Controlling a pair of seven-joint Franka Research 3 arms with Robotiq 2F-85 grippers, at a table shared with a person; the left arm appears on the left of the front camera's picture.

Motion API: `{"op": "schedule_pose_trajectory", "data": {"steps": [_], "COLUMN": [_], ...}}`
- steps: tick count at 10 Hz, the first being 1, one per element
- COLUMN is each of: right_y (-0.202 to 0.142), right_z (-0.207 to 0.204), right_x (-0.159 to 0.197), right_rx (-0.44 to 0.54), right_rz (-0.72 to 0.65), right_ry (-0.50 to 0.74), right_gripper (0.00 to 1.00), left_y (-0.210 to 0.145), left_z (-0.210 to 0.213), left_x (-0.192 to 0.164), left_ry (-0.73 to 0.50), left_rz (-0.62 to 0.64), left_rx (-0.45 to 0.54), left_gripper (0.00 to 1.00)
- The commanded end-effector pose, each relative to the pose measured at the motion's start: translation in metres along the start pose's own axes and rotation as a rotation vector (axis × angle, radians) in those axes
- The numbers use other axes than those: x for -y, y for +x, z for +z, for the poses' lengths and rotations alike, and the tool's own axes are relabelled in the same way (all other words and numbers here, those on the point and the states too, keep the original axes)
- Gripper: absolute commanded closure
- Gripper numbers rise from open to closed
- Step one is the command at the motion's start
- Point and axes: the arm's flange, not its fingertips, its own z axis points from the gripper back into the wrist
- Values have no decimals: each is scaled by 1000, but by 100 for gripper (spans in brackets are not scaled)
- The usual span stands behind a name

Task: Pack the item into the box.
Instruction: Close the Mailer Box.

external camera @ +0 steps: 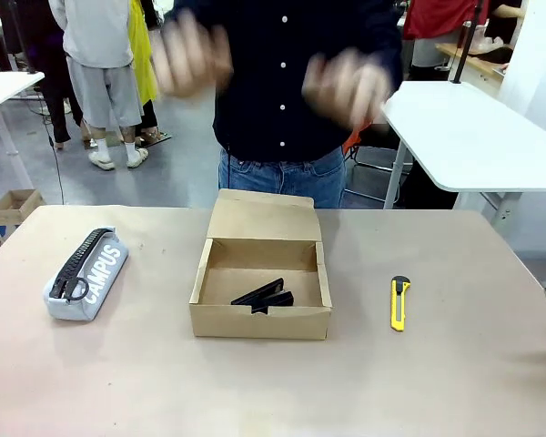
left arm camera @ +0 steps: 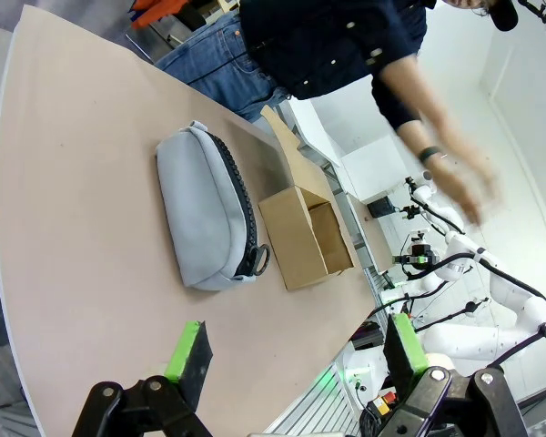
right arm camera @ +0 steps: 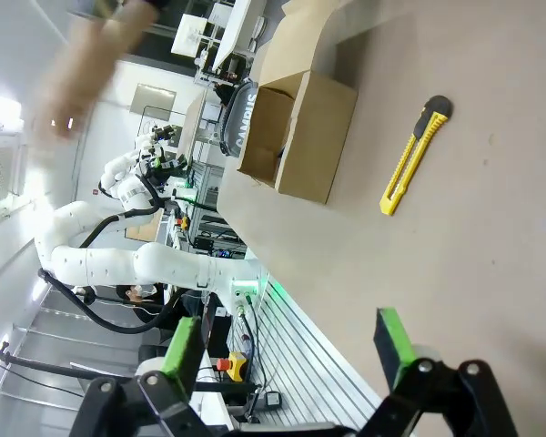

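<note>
The brown cardboard box (external camera: 260, 289) stands open at the table's middle, its lid flap (external camera: 264, 218) tilted back toward the person. The small black angular item (external camera: 265, 295) lies inside it on the bottom, near the front wall. The box (left arm camera: 307, 235) appears beyond the pencil case in the left wrist view, and the box (right arm camera: 298, 137) is seen from its side in the right wrist view. My left gripper (left arm camera: 296, 350) hangs open above the table's edge. My right gripper (right arm camera: 291, 350) is open too, holding nothing. The person's hands (external camera: 346, 86) are raised and blurred above the box.
A grey "CAMPUS" zip pencil case (external camera: 85, 273) lies left of the box. A yellow-and-black utility knife (external camera: 399, 302) lies to the right. White tables stand beyond the far side. The front of the table (external camera: 273, 391) is bare.
</note>
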Motion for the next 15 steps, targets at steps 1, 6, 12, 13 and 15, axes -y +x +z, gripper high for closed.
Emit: {"op": "schedule_pose_trajectory", "data": {"steps": [1,6,12,13,15], "right_y": [-3,-3,46,70,96], "right_z": [4,4,-54,-100,-189], "right_x": [-1,-1,-48,-69,-93], "right_rx": [-9,-9,-51,-48,-82], "right_rz": [14,14,59,63,68], "right_ry": [3,3,0,-23,-15], "right_gripper": [0,0,0,0,0], "left_y": [2,2,10,9,-3], "left_z": [-1,-1,-48,-81,-134], "left_x": [1,1,40,64,86], "left_ry": [-17,-17,34,-17,-16], "left_rz": [-23,-23,-49,-54,-48], "left_rx": [19,19,-42,-107,-227], "left_gripper": [0,0,0,0,0]}}
